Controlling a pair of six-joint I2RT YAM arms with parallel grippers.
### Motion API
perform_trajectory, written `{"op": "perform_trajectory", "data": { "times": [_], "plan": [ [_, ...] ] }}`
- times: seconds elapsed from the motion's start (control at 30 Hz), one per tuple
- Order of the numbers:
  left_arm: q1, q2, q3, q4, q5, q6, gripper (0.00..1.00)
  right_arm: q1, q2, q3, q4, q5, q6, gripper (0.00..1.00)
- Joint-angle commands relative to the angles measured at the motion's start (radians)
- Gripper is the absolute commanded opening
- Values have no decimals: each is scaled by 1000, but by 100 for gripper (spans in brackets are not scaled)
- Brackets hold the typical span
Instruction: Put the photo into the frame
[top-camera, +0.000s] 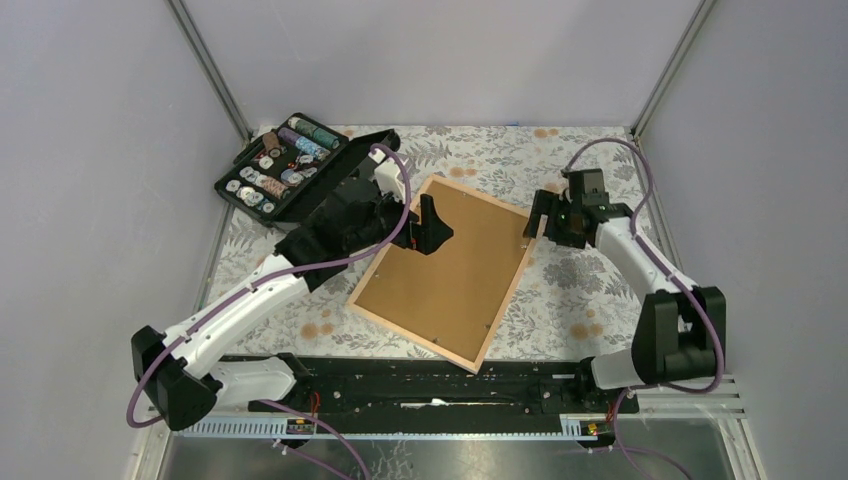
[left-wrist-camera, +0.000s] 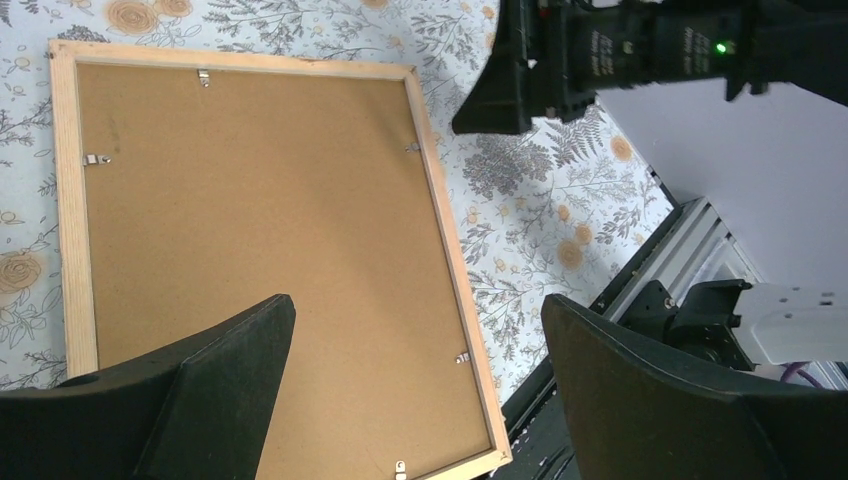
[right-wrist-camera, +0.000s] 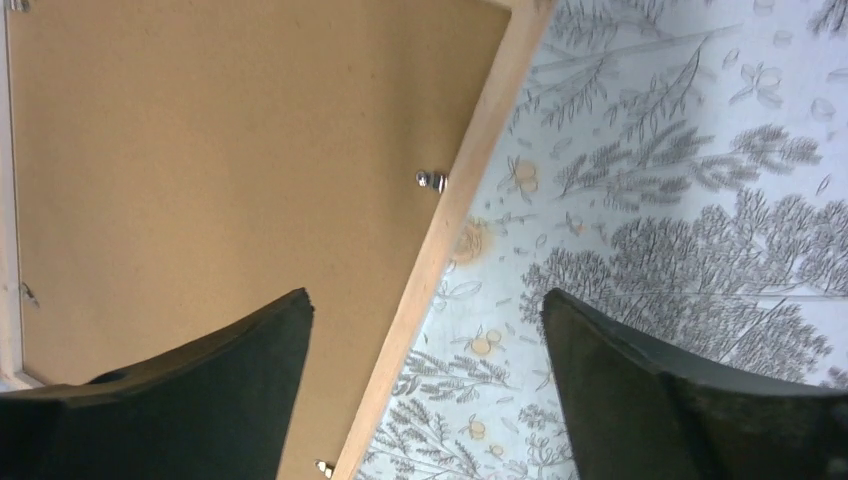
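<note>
The whole table (top-camera: 590, 300) is taken in from high at the near side; the frame (top-camera: 505, 290) is caught close, downward, by both wrist views.

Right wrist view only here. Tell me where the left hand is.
Observer: The left hand hangs open above the backing board, near the frame's far corner.
Operator: Report what else is out there.
Observer: An open black case of small items lies at the table's far left corner.
Operator: Describe how the frame lies.
Observer: Diagonally, its near corner by the black rail along the table's near edge.
</note>
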Motion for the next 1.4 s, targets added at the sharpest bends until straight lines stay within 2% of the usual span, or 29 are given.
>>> {"op": "perform_trajectory", "data": {
  "times": [0.0, 0.23, 0.37, 0.43, 0.57, 0.67, 0.8, 0.93, 1.07, 1.23, 1.37],
  "plan": [
    [5, 38, -6, 42, -31, 7, 99, -3, -104, -125, 34, -13, -6, 97],
    [5, 76, -13, 39, -82, 24, 99, -4, -235, -301, 159, -248, 161, 100],
    [4, 74, -16, 38, -110, 34, 99, -2, -191, -390, 229, -373, 262, 100],
    [5, 77, -13, 34, -115, 38, 99, 27, -154, -410, 244, -380, 292, 100],
    [5, 78, -10, 32, -109, 35, 99, 113, -134, -436, 266, -311, 316, 96],
    [4, 80, -2, 20, -103, 32, 99, 136, -104, -440, 285, -300, 323, 83],
    [4, 74, 9, 10, -88, 29, 99, 158, -43, -409, 246, -217, 299, 74],
    [5, 59, 13, 9, -74, 29, 99, 198, 17, -360, 198, -118, 287, 61],
    [5, 50, 16, 8, -54, 26, 99, 250, 65, -310, 160, -12, 290, 58],
    [4, 45, 18, 9, -42, 24, 99, 262, 105, -290, 116, 84, 285, 50],
    [5, 42, 19, 9, -33, 23, 99, 262, 96, -278, 50, 223, 266, 34]
  ]
}}
